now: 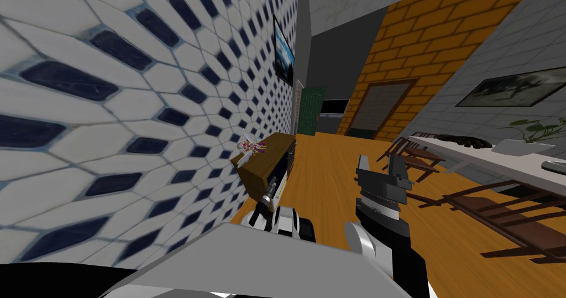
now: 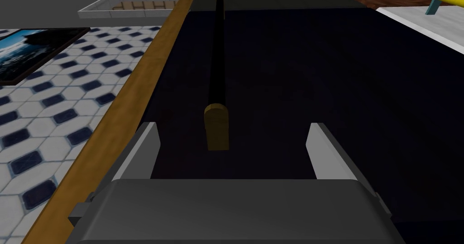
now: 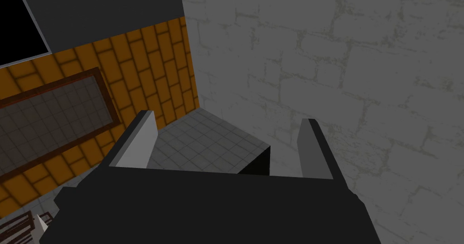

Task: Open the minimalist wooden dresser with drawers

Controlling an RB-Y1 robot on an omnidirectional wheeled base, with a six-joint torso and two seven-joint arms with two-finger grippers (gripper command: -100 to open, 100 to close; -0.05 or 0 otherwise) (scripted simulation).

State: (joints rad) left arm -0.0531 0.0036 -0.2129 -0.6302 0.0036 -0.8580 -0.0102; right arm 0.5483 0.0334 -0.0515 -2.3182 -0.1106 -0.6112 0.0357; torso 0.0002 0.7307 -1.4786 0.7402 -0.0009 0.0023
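Just ahead of L end effector (image 2: 233,127), blades spread wide: dresser (image 2: 294,74), dark front w/ wood edge, set against hex-tiled wall (image 2: 54,119). Between the blades, touching neither: wooden end cap (image 2: 216,128) of long black handle (image 2: 219,64), running away from end effector along drawer front. Further right, R end effector (image 3: 229,118) raised over floor (image 1: 331,162), well apart from dresser, blades likewise spread, gripping nothing.
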